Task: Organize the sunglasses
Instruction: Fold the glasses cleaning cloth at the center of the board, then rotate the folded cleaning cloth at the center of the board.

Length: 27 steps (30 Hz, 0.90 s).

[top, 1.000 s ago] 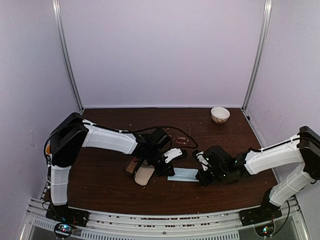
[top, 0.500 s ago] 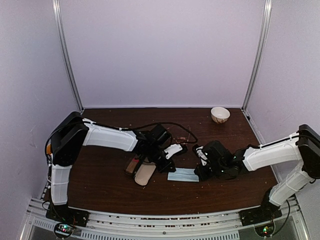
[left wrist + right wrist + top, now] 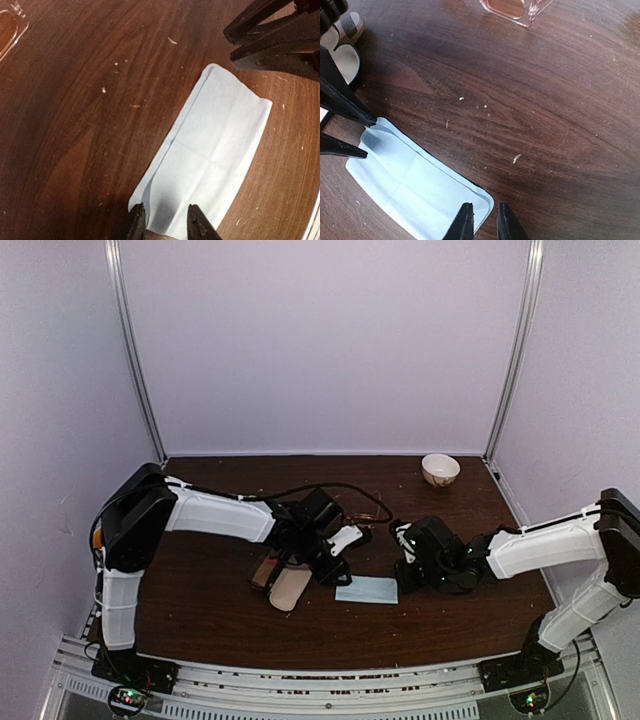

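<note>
Loose sunglasses [image 3: 507,6] beyond cloth [image 3: 366,589].
Left claw [image 3: 166,227] and right claw [image 3: 484,222] narrowly spread, empty, at opposite cloth ends; sunglasses lie past its far edge, nearer left claw.

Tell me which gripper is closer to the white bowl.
Right. The right gripper is at the blue cloth's end nearer the bowl; the left gripper at its farther end.

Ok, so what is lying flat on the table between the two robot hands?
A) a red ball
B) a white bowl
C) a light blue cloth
C: the light blue cloth lies flat on the brown table, with the left gripper over one end and the right gripper over the other.
</note>
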Each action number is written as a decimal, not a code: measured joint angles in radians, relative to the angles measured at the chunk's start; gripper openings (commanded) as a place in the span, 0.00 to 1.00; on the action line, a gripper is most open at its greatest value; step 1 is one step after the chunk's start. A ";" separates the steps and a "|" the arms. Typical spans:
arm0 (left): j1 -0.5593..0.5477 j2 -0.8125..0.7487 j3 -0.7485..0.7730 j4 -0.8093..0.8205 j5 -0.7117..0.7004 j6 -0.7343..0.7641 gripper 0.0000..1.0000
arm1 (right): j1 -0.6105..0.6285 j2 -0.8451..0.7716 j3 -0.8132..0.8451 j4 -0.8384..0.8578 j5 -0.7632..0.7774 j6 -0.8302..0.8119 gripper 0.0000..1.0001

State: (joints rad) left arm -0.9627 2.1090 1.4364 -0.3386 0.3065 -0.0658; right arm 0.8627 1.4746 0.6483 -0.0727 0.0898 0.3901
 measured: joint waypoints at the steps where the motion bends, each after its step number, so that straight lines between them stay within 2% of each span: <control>1: 0.000 -0.003 0.000 0.000 -0.006 0.001 0.34 | 0.000 -0.006 0.000 -0.002 0.005 0.000 0.18; 6: -0.001 -0.062 -0.035 0.010 -0.046 0.013 0.36 | -0.001 -0.108 -0.029 -0.007 0.045 -0.006 0.24; 13: -0.034 -0.238 -0.145 0.060 -0.136 0.048 0.37 | -0.002 -0.308 -0.047 -0.039 0.123 -0.035 0.36; 16: -0.061 -0.301 -0.182 0.087 -0.171 0.065 0.39 | -0.003 -0.415 -0.049 -0.047 0.172 -0.048 0.37; 17: -0.070 -0.322 -0.198 0.105 -0.179 0.072 0.40 | -0.004 -0.447 -0.049 -0.047 0.186 -0.050 0.45; 19: -0.084 -0.363 -0.232 0.128 -0.193 0.085 0.41 | -0.004 -0.525 -0.055 -0.042 0.214 -0.050 0.90; 20: -0.088 -0.379 -0.246 0.136 -0.196 0.089 0.42 | -0.005 -0.560 -0.060 -0.037 0.230 -0.047 0.99; 27: -0.092 -0.444 -0.308 0.180 -0.219 0.129 0.50 | -0.006 -0.732 -0.116 -0.033 0.278 -0.045 1.00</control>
State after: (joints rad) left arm -1.0550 1.6653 1.1282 -0.1585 0.0872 0.0628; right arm 0.8570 0.7429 0.5320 -0.1059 0.3683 0.3450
